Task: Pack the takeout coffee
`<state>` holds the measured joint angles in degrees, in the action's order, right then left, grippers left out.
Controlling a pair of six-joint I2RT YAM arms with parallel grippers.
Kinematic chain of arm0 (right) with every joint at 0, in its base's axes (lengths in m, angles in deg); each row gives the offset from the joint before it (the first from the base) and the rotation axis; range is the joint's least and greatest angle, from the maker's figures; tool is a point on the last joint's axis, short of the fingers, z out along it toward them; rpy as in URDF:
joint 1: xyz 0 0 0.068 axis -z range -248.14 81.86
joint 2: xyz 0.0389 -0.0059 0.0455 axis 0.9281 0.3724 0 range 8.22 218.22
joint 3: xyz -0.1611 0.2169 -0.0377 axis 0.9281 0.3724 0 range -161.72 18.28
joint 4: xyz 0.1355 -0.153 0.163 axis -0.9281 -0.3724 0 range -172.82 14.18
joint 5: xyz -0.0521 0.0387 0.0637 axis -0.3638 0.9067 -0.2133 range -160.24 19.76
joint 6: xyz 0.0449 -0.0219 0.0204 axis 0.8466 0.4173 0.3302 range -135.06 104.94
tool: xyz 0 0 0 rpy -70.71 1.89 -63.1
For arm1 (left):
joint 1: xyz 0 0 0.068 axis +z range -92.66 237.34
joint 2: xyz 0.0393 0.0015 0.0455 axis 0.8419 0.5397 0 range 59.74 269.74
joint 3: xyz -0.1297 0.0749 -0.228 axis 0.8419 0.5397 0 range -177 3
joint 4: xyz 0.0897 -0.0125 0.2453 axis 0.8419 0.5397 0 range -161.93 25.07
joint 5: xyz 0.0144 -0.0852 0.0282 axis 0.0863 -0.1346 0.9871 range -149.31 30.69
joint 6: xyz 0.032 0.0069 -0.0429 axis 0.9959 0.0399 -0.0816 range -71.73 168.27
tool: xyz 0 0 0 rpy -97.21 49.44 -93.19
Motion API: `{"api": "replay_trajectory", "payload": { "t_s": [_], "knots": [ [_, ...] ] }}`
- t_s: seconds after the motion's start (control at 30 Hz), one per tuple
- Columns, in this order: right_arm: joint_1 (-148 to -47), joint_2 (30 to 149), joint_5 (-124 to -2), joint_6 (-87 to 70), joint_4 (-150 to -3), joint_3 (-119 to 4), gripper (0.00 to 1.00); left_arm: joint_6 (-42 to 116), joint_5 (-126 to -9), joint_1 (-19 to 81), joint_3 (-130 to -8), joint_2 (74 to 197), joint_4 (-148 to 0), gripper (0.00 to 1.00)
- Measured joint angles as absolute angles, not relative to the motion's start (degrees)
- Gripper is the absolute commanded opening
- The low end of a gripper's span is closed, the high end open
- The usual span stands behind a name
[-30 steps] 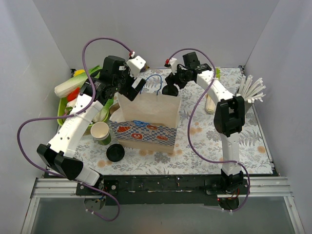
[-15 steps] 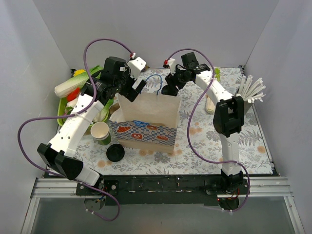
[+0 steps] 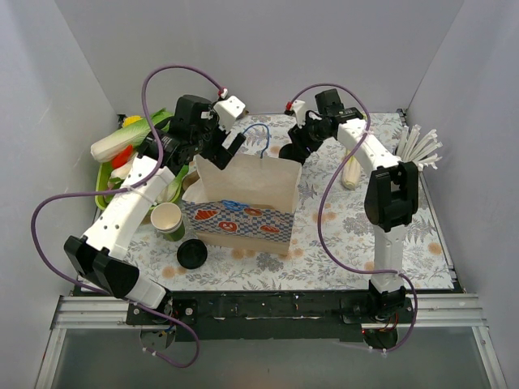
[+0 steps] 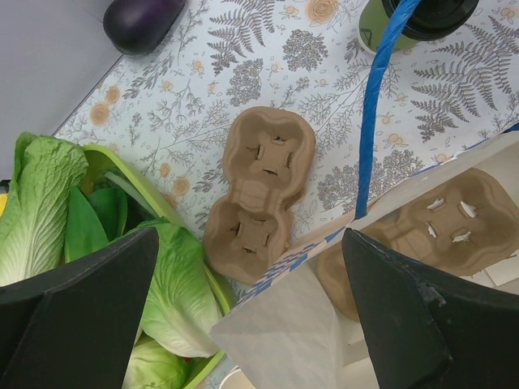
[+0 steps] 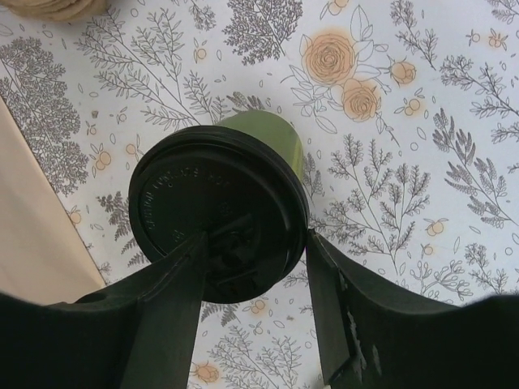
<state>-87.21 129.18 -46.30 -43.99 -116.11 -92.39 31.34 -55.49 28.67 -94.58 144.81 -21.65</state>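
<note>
Takeout coffee (image 5: pixel 231 190) stands on the bench (image 5: pixel 389 162) just behind the paper bag (image 3: pixel 243 194).
Green cup (image 5: pixel 274 131), black lid (image 5: pixel 212 215). The right pincer (image 5: pixel 255 241) straddles the lid, but I cannot tell if it is clamped. The left pincer (image 4: pixel 247 235) is spread wide above a cardboard carrier (image 4: pixel 258 190).

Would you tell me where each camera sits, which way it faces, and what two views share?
Top external: above and behind, looking down; both arms show.
Left wrist: looks down at the cup carrier between open left fingers.
Right wrist: looks down on the takeout coffee; right fingers flank it.
Shared: top and left see the paper bag.
</note>
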Motion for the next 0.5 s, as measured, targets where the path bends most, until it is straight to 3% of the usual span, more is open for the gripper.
{"api": "replay_trajectory", "payload": {
  "t_s": [0.27, 0.5],
  "knots": [
    [-85.7, 127.9, -45.7, -44.0, -117.4, -89.6, 0.57, 31.2, -56.3, 28.7, -93.4, 144.8, -23.1, 0.98],
    [-85.4, 127.9, -44.0, -44.0, -118.6, -88.7, 0.50, 31.1, -56.4, 28.7, -93.1, 144.8, -23.1, 0.98]
  ]
}}
